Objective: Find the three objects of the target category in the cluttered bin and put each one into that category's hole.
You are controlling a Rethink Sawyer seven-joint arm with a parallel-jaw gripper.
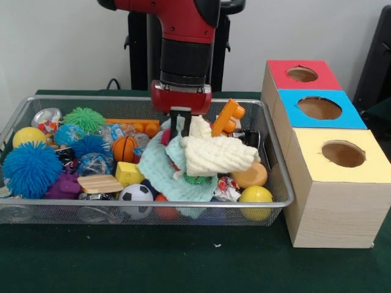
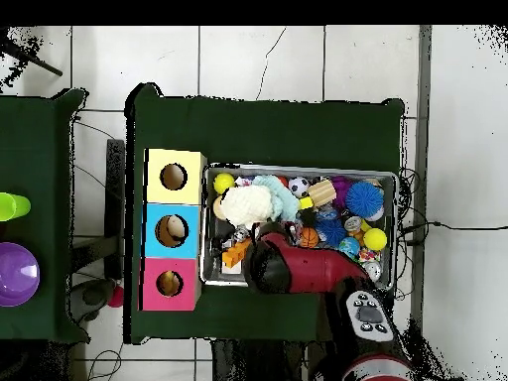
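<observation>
Pincer (image 1: 181, 126) sunk among cream cloth (image 1: 217, 154) in the bin (image 1: 276, 160), gripping it, green puffer ball (image 1: 84, 118) half buried

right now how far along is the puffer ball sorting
Done: nothing that shows. The red-topped box's hole looks empty from the front.
In hand: the claw is down in the bin gripping the white cloth.
Left: the green puffer ball and the large blue puffer ball lie in the bin, so probably all three drops remain.
</observation>
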